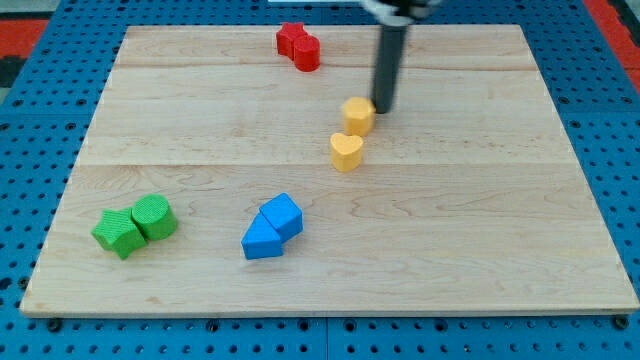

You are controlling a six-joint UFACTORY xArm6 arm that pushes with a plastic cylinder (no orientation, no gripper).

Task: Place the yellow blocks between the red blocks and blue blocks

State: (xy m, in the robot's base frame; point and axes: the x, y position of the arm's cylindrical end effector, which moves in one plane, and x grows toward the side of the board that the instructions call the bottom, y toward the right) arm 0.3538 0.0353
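Nearest the camera runs the pale wooden counter (pixel 470 270), its lower edge along the view's bottom; it is the largest thing in sight, and it sits on a blue pegboard (pixel 30 150) that frames it on all sides.

Next in size is the arm's straight dark rod, coming down from the view's top, right of centre. The arm carries no claw, so nothing can be said about spread or pinch; it ends only in the rod. The rod's lower end, called my tip (pixel 384 110), sits just beside the upper yellow block (pixel 358 115), at that block's right edge; whether it actually touches cannot be told.

Among the blocks, two blue blocks (pixel 271 228) lie touching at the view's lower middle, both angular and wedge-like. Two green blocks (pixel 134 226) lie touching at the lower left, one rounded and one star-like. Two red blocks (pixel 298 45) sit pressed together near the counter's top edge, one star-like and one round.

The yellow heart-shaped block (pixel 346 152) lies just below the upper yellow block, close by it. Both yellow blocks stand between the red pair above and the blue pair below, somewhat right of the line joining them.
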